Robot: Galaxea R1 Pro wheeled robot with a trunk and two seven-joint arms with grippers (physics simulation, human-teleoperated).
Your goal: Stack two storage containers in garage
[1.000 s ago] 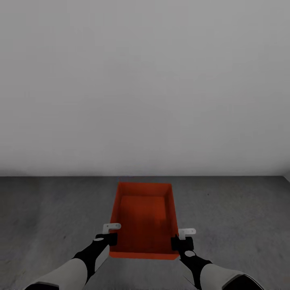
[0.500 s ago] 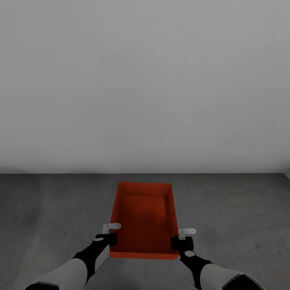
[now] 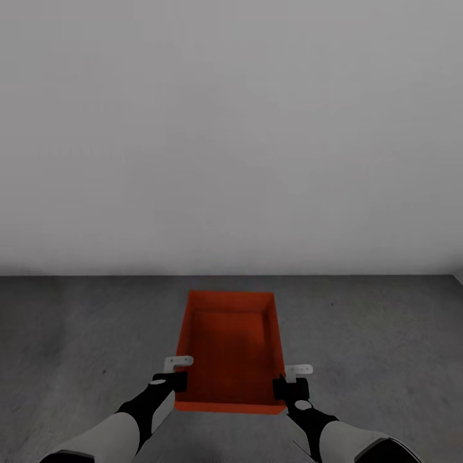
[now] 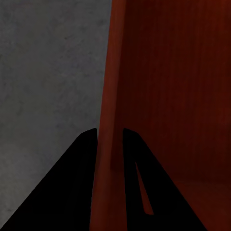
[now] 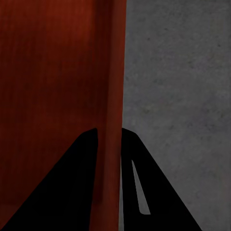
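Note:
An orange-red storage container [image 3: 231, 347] hangs between my two arms, low in the middle of the head view, over the dark grey concrete floor [image 3: 386, 334] of the garage. My left gripper [image 3: 178, 379] is shut on the container's left wall [image 4: 109, 96], one dark finger on each side of it. At the opposite side my right gripper [image 3: 288, 386] is shut on the right wall [image 5: 114, 86] in the same way. The box is open-topped and holds nothing.
A plain pale grey wall [image 3: 231, 128] stands straight ahead and meets the floor a short way beyond the container. Bare concrete stretches to both sides of the box.
The line where wall meets floor has slid slightly up in the head view; the camera has shifted. Both grippers keep their hold on the container.

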